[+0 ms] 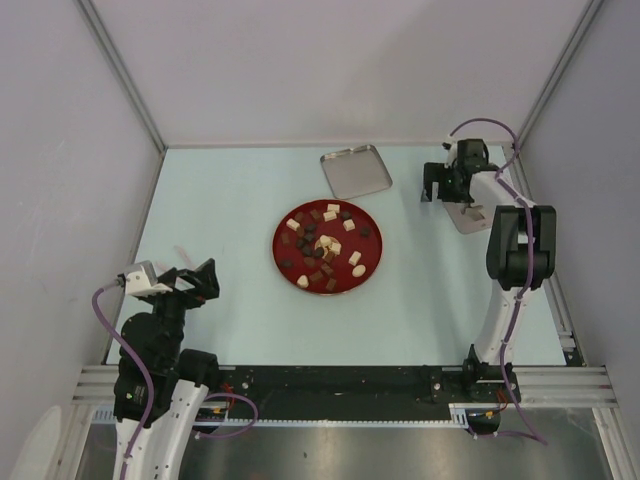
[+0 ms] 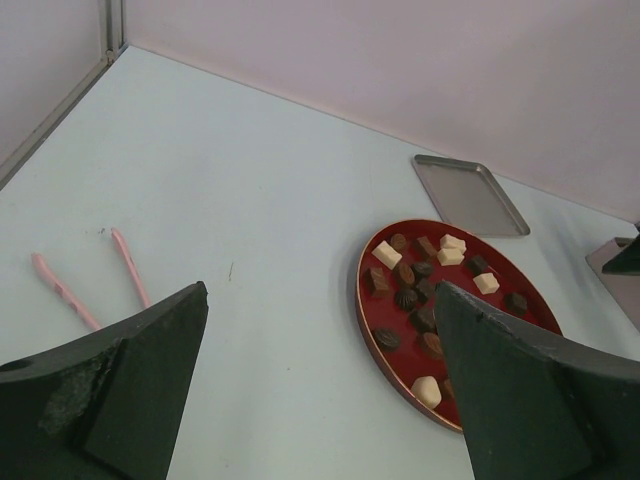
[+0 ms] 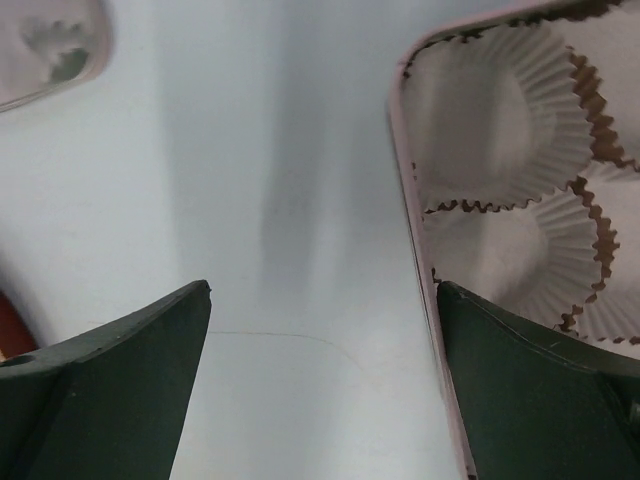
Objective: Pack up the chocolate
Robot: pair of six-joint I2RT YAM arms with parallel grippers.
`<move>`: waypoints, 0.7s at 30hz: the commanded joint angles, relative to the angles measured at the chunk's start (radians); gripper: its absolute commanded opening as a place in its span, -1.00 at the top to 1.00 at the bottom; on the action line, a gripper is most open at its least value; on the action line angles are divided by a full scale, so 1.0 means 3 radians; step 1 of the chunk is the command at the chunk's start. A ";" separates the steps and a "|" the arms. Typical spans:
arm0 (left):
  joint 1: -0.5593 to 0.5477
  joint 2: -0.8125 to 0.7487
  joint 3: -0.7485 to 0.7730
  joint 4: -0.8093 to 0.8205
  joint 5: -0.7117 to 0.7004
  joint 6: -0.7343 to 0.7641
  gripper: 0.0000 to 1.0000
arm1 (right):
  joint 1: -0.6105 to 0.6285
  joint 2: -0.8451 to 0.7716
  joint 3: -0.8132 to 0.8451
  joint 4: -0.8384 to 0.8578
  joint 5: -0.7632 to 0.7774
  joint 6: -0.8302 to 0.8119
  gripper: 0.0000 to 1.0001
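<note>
Your left gripper [image 2: 320, 300] and right gripper [image 3: 325, 290] both gape empty: left faces the chocolate [image 2: 406, 298] on the red plate [image 2: 405, 365], right hovers at the paper-cup box [image 3: 404, 180] likely meant for it.

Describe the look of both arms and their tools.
Left arm and right arm look alike: black joint housings, white curved links, and a purple cable looping beside each. Left tool and right tool carry two dark, wedge-shaped fingers apiece.
</note>
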 commanded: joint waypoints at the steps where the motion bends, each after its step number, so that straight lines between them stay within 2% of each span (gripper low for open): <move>1: 0.0029 -0.0040 -0.0004 0.0115 0.0046 0.0026 -0.99 | 0.0350 -0.0013 0.0188 0.0050 0.0070 0.0042 -0.99; 5: 0.0029 -0.0040 -0.0004 0.0115 0.0046 0.0026 -0.99 | 0.0718 -0.0013 0.0239 0.0075 0.0310 0.0073 -1.00; 13: 0.0029 -0.0071 0.0001 0.0100 0.0041 0.0026 -1.00 | 0.1337 0.0166 0.0438 0.0111 0.0362 0.0318 -0.99; 17: 0.0029 -0.0081 0.0001 0.0105 0.0041 0.0026 -0.99 | 0.1429 0.0130 0.0612 0.0030 0.0484 0.0395 -1.00; 21: 0.0029 -0.0107 -0.0004 0.0110 0.0031 0.0026 -1.00 | 0.1424 -0.0191 0.0602 -0.0001 0.0571 0.0523 -1.00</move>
